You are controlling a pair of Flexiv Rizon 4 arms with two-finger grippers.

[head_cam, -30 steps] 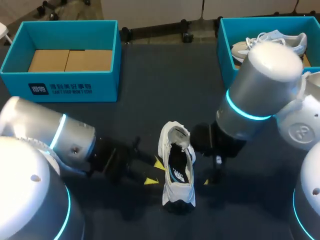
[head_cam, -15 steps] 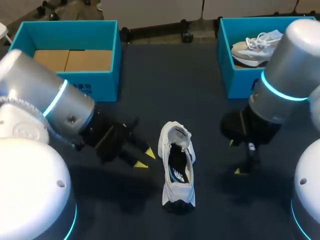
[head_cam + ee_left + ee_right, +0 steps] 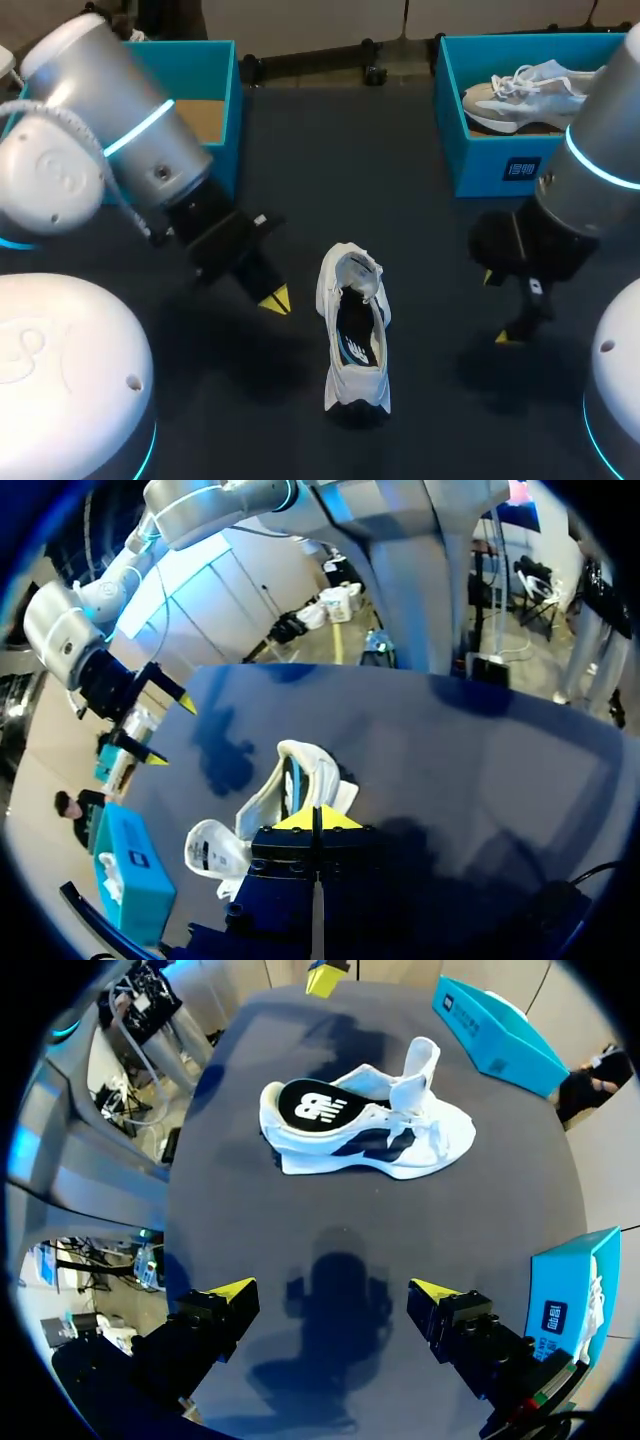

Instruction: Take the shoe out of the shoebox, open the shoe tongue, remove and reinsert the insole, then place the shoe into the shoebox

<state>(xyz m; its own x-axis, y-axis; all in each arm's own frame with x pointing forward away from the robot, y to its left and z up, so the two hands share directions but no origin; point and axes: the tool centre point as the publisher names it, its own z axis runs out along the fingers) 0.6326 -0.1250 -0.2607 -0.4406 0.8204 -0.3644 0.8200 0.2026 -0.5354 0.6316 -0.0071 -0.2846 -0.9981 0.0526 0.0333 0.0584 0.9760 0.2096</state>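
Note:
A white shoe (image 3: 355,340) with dark side panels lies on the dark table, its tongue pulled up and the black insole (image 3: 312,1106) showing inside. My left gripper (image 3: 275,298) hangs to the shoe's left, clear of it, its yellow tips pressed together on nothing. From the left wrist view the shoe (image 3: 290,785) lies just ahead of that shut gripper (image 3: 317,818). My right gripper (image 3: 500,308) is off to the shoe's right, open and empty. The right wrist view has the shoe (image 3: 365,1125) lying well ahead of the spread fingers (image 3: 333,1290).
A blue shoebox (image 3: 222,70) with a cardboard floor stands at the back left, partly hidden by my left arm. A second blue shoebox (image 3: 470,150) at the back right holds another pale shoe (image 3: 530,88). Bare table surrounds the shoe.
Both grippers have drawn away from the shoe, left to the left and back, right to the right. The left fingers have closed. The shoe has stayed put.

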